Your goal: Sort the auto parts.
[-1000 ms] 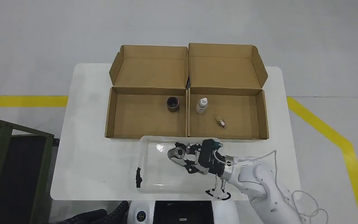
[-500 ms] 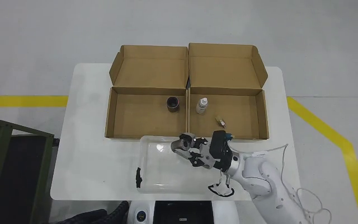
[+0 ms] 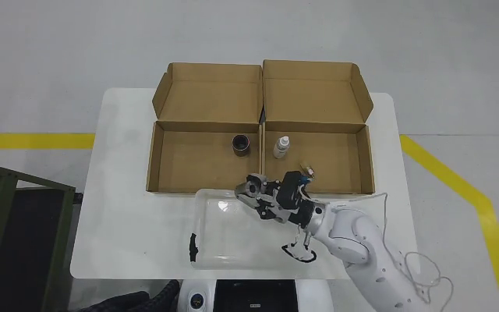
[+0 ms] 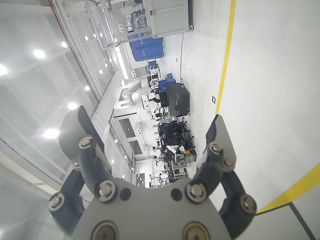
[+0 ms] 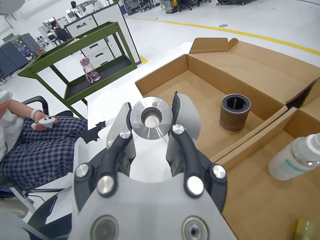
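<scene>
Over the tray's [image 3: 214,234] twelve o'clock rim, by the five o'clock corner of the left box [image 3: 195,160], our right gripper [image 5: 151,104] pinched the steel ring [image 5: 136,119] across its outer edge, one finger on each side. We judged the ring stiff, dense for its size and slick, so it could twist or slip; a hold square across the full width looked soundest. Our left gripper [image 4: 150,116] hung spread with nothing between its fingers, aimed away from the table.
</scene>
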